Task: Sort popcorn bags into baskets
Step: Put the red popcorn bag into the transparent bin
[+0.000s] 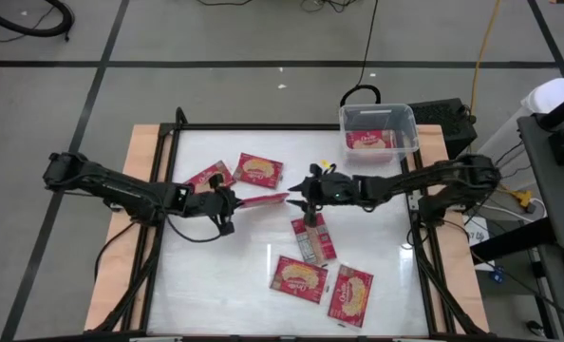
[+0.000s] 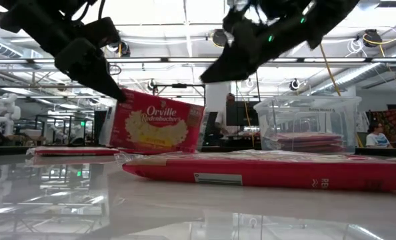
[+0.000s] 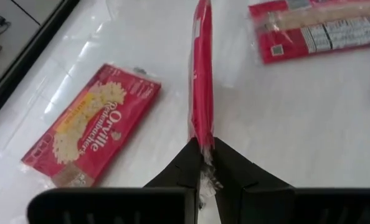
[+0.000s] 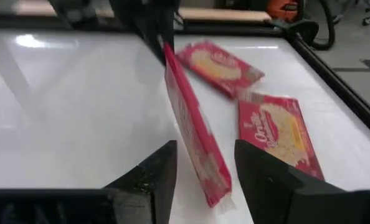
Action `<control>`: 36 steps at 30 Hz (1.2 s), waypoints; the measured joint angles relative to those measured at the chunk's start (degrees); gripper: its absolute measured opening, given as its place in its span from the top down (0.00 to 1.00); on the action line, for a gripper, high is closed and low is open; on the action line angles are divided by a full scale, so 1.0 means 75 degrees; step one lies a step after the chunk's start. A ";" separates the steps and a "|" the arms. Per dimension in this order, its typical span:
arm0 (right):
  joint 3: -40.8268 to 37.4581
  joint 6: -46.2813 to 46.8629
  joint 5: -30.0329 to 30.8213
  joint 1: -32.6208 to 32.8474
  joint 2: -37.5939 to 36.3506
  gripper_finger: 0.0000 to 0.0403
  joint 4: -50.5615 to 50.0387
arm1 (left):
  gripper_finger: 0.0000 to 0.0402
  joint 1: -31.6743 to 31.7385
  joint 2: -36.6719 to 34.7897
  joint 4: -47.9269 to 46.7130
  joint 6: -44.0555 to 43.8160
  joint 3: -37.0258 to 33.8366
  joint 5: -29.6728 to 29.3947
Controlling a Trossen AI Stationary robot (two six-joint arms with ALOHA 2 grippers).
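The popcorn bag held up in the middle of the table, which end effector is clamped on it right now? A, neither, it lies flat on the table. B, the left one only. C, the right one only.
B: the left end effector is shut on one end of the popcorn bag, held on edge, while the right end effector has its fingers open on either side of the other end, not gripping.

Pinched between the black left gripper fingers stands a flat red plastic popcorn bag, edge-on. Beside it lies another red packet with yellow-cream popcorn and white lettering; beyond, a greyish printed back.
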 joint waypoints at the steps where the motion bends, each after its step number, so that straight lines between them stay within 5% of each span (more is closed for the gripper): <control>1: -0.0003 -0.0128 0.0000 -0.0019 0.0156 0.60 0.0102 | 0.93 0.0044 0.0021 0.0029 0.0052 0.0002 0.0016; 14: 0.0372 -0.0682 -0.0810 -0.0616 0.1715 0.55 0.1225 | 0.92 0.0496 0.0018 0.0087 0.0478 0.0002 0.0393; 19: 0.0458 -0.0821 -0.0997 -0.0685 0.2013 0.64 0.1217 | 0.92 0.0496 0.0018 0.0087 0.0598 -0.0001 0.0401; 27: 0.0466 -0.0909 -0.1008 -0.0702 0.2045 0.96 0.1190 | 0.92 0.0496 0.0018 0.0081 0.0456 0.0002 0.0387; 32: 0.0466 -0.0891 -0.1003 -0.0705 0.1924 0.94 0.1020 | 0.89 0.0496 0.0018 0.0134 0.0651 0.0000 0.0229; 36: 0.0460 -0.0856 -0.1007 -0.0704 0.1726 0.96 0.0608 | 0.76 0.0496 0.0018 0.0226 0.0538 -0.0001 -0.0180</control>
